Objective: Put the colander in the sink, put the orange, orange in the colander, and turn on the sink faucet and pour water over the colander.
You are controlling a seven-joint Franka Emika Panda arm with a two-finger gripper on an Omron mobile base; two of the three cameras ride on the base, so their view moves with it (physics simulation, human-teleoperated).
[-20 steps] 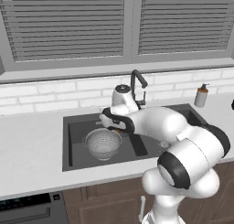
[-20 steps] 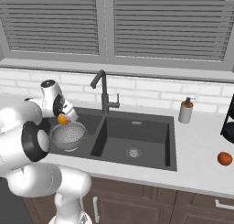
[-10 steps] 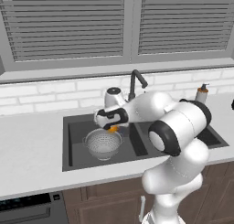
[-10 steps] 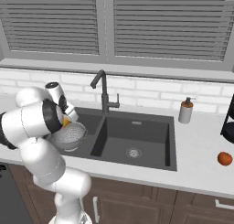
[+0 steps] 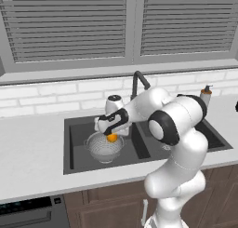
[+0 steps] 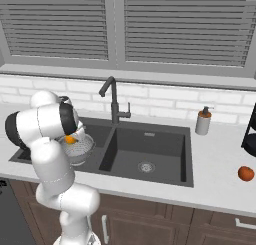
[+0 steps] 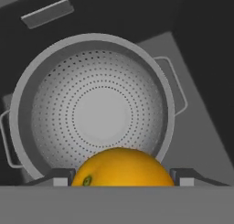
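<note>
One step of the task looks done: the colander (image 5: 105,147) sits in the left basin of the sink (image 6: 150,161). You hold the first orange (image 7: 121,167) in the gripper (image 5: 111,137), pinched between its two fingers (image 7: 54,178) at a fairly wide spread, directly over the colander's bowl and just above its rim. In the hand view the fruit hangs at the near edge of the bowl, so the release should land it inside, though a little more toward the centre would be safer.

Inside the colander you see nothing yet; its perforated floor is bare. The right basin holds only its drain (image 6: 146,166).

What is left, as far as you can judge: let go of this orange, then fetch the second orange (image 6: 245,173), which lies far off on the surface to the right of the sink, well apart from the soap bottle (image 6: 202,121). After that you still have the sink faucet (image 6: 112,99) to deal with. No water runs from it, and its spout points toward the divide between the basins.
</note>
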